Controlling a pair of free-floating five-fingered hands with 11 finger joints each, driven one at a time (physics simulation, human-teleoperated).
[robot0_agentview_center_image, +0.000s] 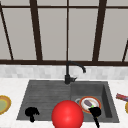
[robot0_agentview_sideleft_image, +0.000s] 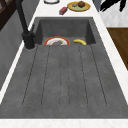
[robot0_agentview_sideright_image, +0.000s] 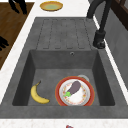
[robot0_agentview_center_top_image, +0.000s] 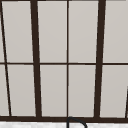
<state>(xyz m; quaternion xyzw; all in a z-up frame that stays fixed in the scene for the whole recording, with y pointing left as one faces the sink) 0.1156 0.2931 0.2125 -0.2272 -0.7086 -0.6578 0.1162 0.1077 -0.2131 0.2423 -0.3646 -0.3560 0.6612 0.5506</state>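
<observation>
My left hand (robot0_agentview_center_image: 31, 113) hangs at the front edge of the drainboard, fingers loose and holding nothing; in the right side view the left hand (robot0_agentview_sideright_image: 17, 6) floats over the wooden floor. My right hand (robot0_agentview_center_image: 95, 113) hovers at the front rim of the basin, just in front of an orange-rimmed plate (robot0_agentview_center_image: 90, 103) carrying an eggplant (robot0_agentview_sideright_image: 74, 87). Its spread fingers show as the right hand (robot0_agentview_sideleft_image: 112, 5) in the left side view. A banana (robot0_agentview_sideright_image: 38, 96) lies in the basin beside the plate (robot0_agentview_sideright_image: 75, 92).
A big red ball (robot0_agentview_center_image: 67, 115) sits low in the middle of the front view. A black faucet (robot0_agentview_center_image: 68, 75) stands behind the sink. A yellow dish (robot0_agentview_center_image: 3, 104) lies on the left counter, a red item (robot0_agentview_center_image: 122, 97) and a plate of food (robot0_agentview_sideleft_image: 78, 6) on the right.
</observation>
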